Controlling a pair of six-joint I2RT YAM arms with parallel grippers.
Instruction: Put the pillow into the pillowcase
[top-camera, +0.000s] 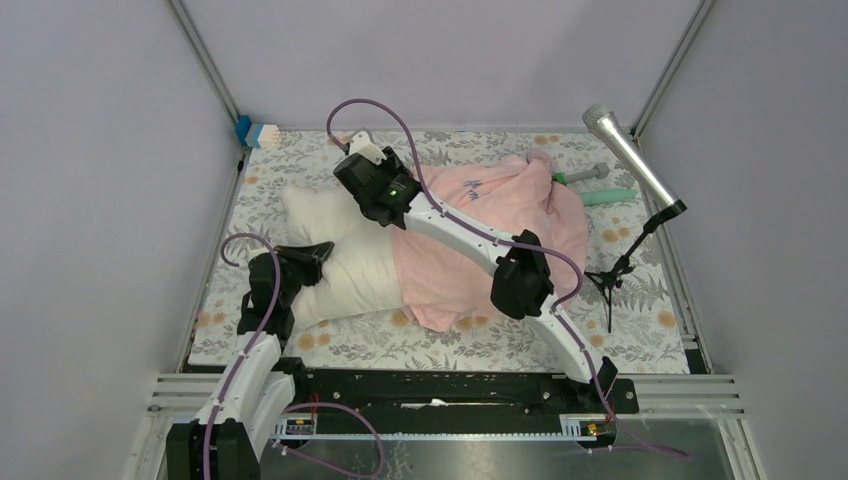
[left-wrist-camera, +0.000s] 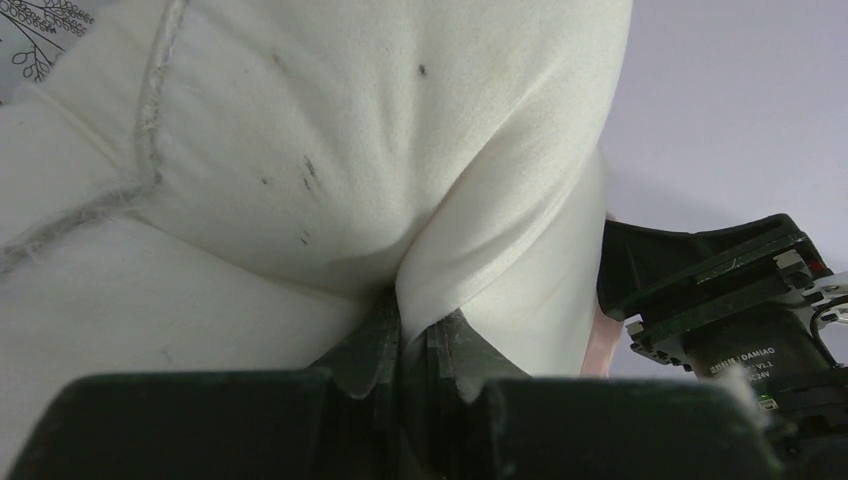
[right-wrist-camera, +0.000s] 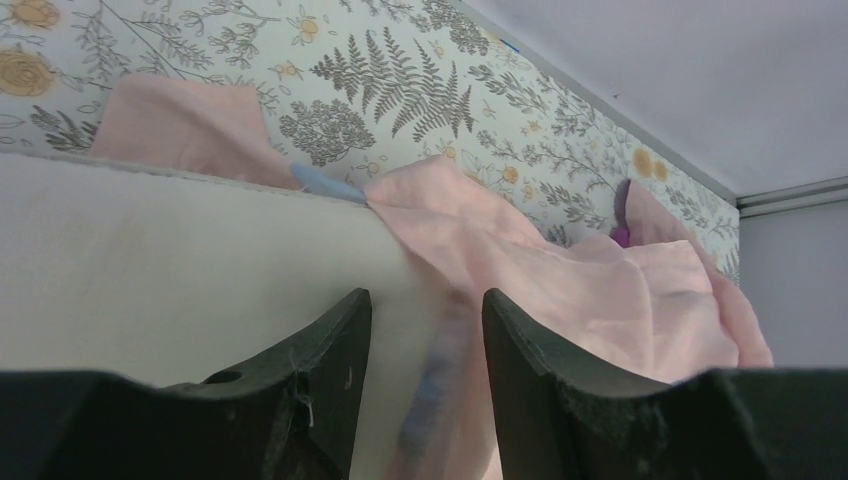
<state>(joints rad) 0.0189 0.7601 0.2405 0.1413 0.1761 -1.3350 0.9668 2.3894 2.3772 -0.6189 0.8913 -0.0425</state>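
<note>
Two hands work at one end of the bedding. The left hand (left-wrist-camera: 415, 335) is clenched on a pinched fold at the near left end of the pillow (top-camera: 345, 265). The right hand (right-wrist-camera: 425, 310) is at the far side, its jaws apart and grasping nothing, astride the line where cream cloth meets pink.

The pillow lies left of centre on the table cloth (top-camera: 640, 320), its bare left end close to the cloth's left edge. Its right part is covered by the pillowcase (top-camera: 510, 210), which bunches toward the back wall. Open cloth runs along the near edge and at the right, up to the microphone (top-camera: 630, 155) on its small stand. Green and grey items (top-camera: 600, 185) lie just beyond the pillowcase at the far right.

The pillow is cream, plump and creased, with a few dark specks and a stitched seam. The pillowcase is thin, pale pink and rumpled, with dark cursive writing (top-camera: 475, 187) too small to read. A black motor housing (left-wrist-camera: 740, 320) in the left wrist view bears a label reading partly "DAMIAO".
</note>
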